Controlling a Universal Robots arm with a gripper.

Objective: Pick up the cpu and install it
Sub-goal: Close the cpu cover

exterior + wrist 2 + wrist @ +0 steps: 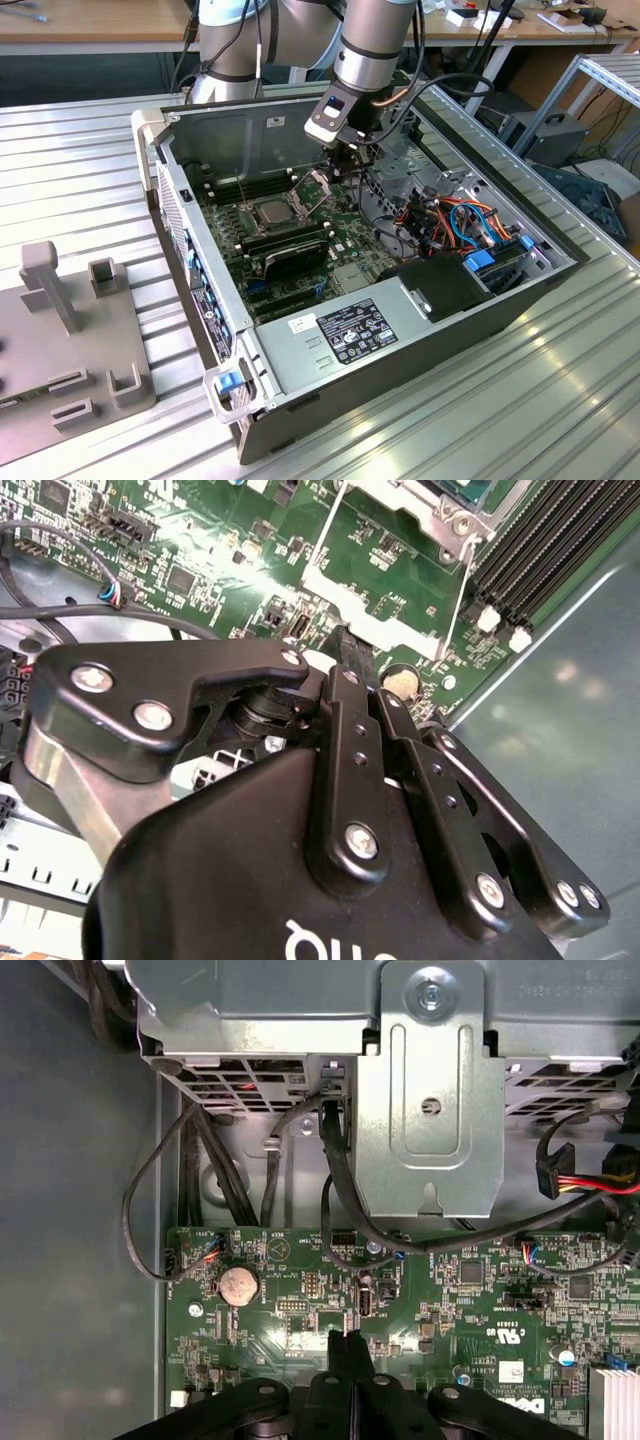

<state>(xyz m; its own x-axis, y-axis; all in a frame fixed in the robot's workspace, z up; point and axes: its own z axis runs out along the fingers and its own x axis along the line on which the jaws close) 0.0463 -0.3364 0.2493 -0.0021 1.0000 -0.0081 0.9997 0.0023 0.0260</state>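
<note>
An open sheet-steel case [250,135] lies on a ribbed aluminium table [90,180]. In the exterior view the cpu [272,212], a dull grey square, lies flat and top-up in the socket on the green board [348,243]. It is well apart from the gripper [352,160], towards the exterior view's left. Being square, it has no long axis. Its edges run in line with the long black card [290,255] just beside it. The shiny hinged frame [318,188] stands tilted up between the cpu and the gripper.

Both wrist views show the gripper as matte black links joined by bright round bolts. Its fingers [345,1345] are clenched into one narrow tip over the board, with nothing visible between them.

The second wrist view takes in the frame's stamped bright metal and thin wire lever beyond the fingertip. It also shows ridged black memory slots [545,540] with white end clips, next to the smooth grey case wall.

The first wrist view looks the other way, over a round silver coin cell [238,1285]. Beyond it are a pressed, galvanised bracket [430,1090] and looping black cables [335,1190] hanging before it.

A grey moulded fixture [70,340] sits on the table outside the case.
</note>
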